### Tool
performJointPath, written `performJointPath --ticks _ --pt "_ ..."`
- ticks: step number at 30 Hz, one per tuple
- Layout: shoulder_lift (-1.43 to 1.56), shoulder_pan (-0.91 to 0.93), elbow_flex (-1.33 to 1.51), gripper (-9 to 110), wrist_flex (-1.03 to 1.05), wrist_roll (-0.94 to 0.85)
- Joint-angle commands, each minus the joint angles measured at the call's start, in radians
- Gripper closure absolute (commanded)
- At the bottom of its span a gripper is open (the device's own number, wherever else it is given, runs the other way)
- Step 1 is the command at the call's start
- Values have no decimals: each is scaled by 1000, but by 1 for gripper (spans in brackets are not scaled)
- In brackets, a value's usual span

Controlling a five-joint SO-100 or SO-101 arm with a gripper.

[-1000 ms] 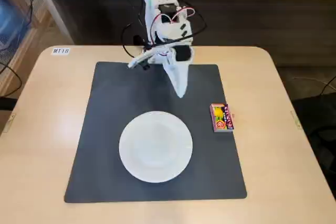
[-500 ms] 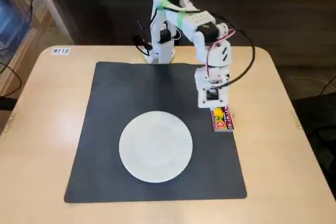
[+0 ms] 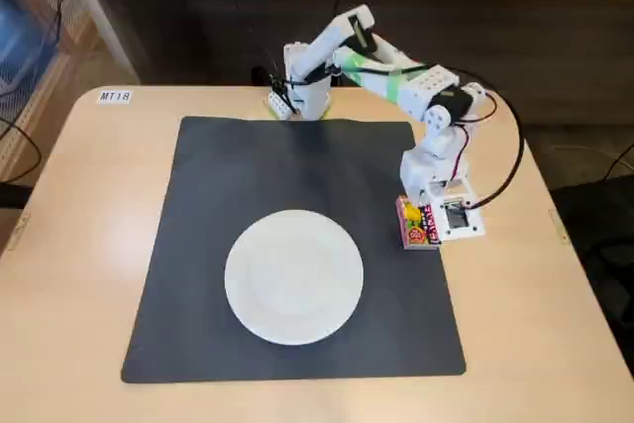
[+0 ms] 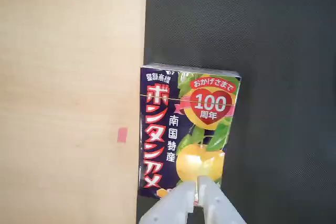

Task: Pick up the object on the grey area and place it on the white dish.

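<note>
The object, a small flat red and orange box with yellow fruit pictures and a purple edge, lies at the right edge of the grey mat. In the wrist view the box lies face up, its left side along the edge of the mat. My gripper hangs directly over it. In the wrist view my gripper has its fingers nearly together over the box's near end; the box is not between them. The white dish sits empty on the mat, left of the box.
The arm's base stands at the table's far edge behind the mat. The beige tabletop surrounds the mat. A small red mark is on the tabletop right of the box. A label is at the far left corner.
</note>
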Motion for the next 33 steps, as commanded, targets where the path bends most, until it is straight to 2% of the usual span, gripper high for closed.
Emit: performJointPath --ticks 1,8,12,26,33 --pt "12 8 -101 95 29 -6" --pt "46 23 -100 73 51 -20" --pt "32 29 -98 67 51 -20" --pt "-52 86 -95 62 52 -35" --pt "-89 92 -101 66 52 -51"
